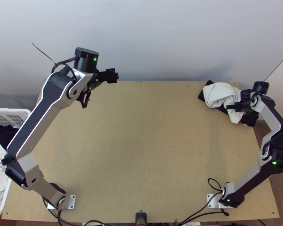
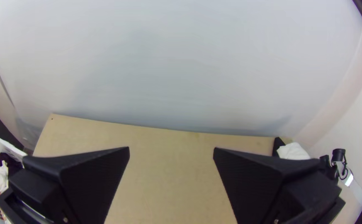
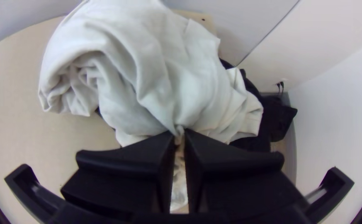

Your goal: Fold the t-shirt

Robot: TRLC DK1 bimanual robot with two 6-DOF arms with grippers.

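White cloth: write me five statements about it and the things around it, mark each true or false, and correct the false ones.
1. The right gripper pinches a fold of the white cloth. True.
2. The white cloth lies spread out flat. False: it is bunched at the far right corner of the table.
3. Black cloth lies partly beneath the white cloth. True.
4. Both grippers are gripping cloth. False: the left gripper has its fingers apart with nothing between them.
5. The white basket stands to the left of the table. True.
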